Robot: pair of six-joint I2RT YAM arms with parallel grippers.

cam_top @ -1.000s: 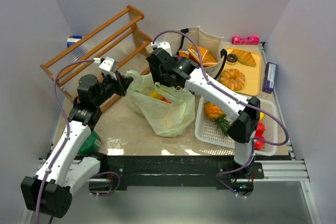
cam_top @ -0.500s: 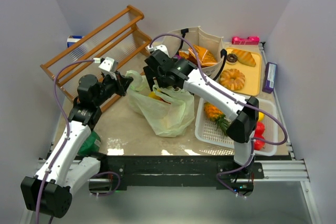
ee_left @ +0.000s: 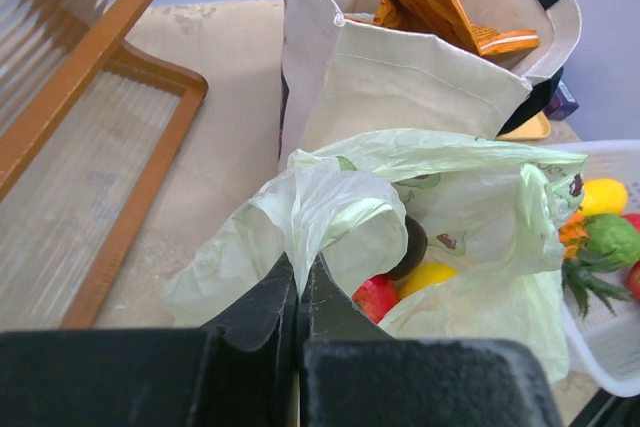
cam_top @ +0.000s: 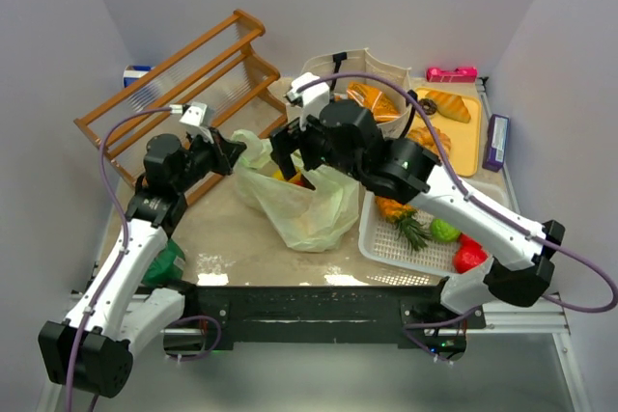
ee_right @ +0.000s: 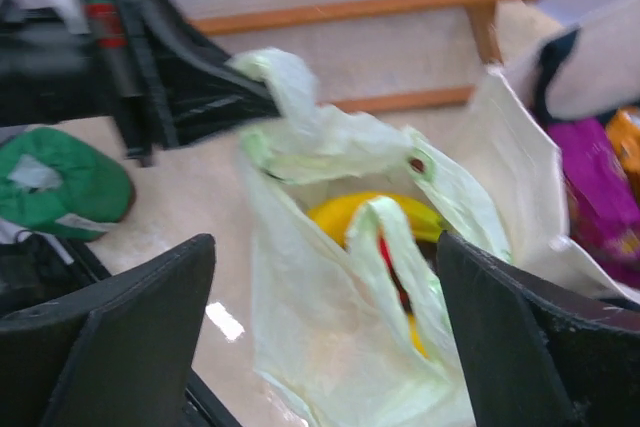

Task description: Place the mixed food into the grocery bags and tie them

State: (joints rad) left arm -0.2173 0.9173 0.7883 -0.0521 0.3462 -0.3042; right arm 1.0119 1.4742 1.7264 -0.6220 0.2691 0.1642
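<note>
The pale green plastic grocery bag [cam_top: 307, 207] lies mid-table with its mouth open. My left gripper [cam_top: 230, 153] is shut on its left loop handle [ee_left: 330, 207] and holds that handle up. A yellow banana [ee_right: 350, 212] and a red fruit [ee_left: 375, 297] show inside. My right gripper [ee_right: 330, 327] hovers open just above the bag's mouth; the other handle [ee_right: 395, 247] stands loose between its wide fingers [ee_right: 120, 337], touching neither. Behind stands the beige canvas tote [ee_left: 400, 87], holding orange packets [ee_left: 430, 7] and a purple packet [ee_right: 595, 187].
A white mesh basket [cam_top: 386, 243] at the right holds a pineapple [cam_top: 394, 207] and small fruit. A yellow tray [cam_top: 463, 147] with donuts and bread lies behind it. A wooden rack [cam_top: 183, 84] leans at the back left. A dark green bundle [cam_top: 166, 262] sits near the left arm's base.
My right gripper has opened wide and drawn back out of the bag's mouth, its arm swinging right and uncovering the basket. The left gripper has kept its hold.
</note>
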